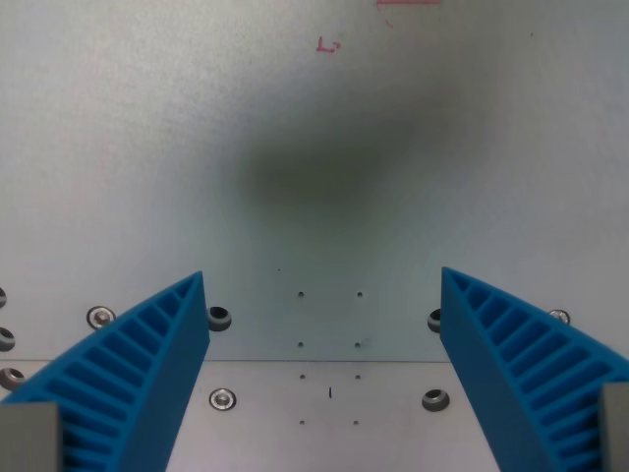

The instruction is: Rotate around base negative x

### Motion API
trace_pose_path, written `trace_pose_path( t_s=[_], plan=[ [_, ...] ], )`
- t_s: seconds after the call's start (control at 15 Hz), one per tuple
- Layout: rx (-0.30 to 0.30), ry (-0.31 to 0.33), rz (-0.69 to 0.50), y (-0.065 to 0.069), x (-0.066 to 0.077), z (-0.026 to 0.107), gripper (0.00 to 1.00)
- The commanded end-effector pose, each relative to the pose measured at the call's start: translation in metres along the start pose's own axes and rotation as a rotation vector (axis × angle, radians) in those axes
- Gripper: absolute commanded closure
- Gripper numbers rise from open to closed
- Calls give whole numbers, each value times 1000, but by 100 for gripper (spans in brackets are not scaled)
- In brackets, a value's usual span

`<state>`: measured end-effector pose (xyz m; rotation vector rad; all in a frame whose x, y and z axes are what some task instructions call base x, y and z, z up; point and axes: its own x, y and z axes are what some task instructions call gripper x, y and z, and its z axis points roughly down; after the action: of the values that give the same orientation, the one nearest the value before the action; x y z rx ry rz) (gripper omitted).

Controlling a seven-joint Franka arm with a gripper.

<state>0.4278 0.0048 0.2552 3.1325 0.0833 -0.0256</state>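
1. Gripper [324, 369] is the only thing the task concerns, and it fills the lower part of the wrist view, its two blue ribbed fingers [138, 379] rising from the bottom corners.
2. Its fingers stand spread wide apart, with nothing between them but bare surface.
3. Beneath it lies a pale grey metal table [314, 118], seen from above, flat and matte.
4. A straight seam [324, 361] runs across the view between the fingers, where one plate of the table meets a slightly lighter one nearer the camera.
5. Round bolt heads [222, 398] sit along that seam on both sides, some just beside the fingers, one at the wrist view's left edge partly cut off.
6. A small grid of tiny holes [330, 294] sits in the middle gap, straddling the seam.
7. Above the seam the table runs open to the top of the view, crossed only by a soft dark shadow [334, 162] in the centre.
8. Faint red marks [327, 44] show near the top edge; I cannot read them.
9. Each finger looks like a tapered wedge with slotted ribs along its inner face, bright blue.
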Motion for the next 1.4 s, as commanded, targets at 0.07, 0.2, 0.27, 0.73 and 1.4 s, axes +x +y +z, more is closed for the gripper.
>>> trace_pose_path(
  t_s=[0.07,0.2,0.27,0.73,1.4],
  plan=[
    [-12,5,0,0,0,-2,0],
    [-35,4,1,0,0,-2,0],
    [-47,3,1,0,0,-2,0],
    [-128,-1,3,0,0,-2,0],
    [-245,-9,5,0,0,-2,0]
  ],
)
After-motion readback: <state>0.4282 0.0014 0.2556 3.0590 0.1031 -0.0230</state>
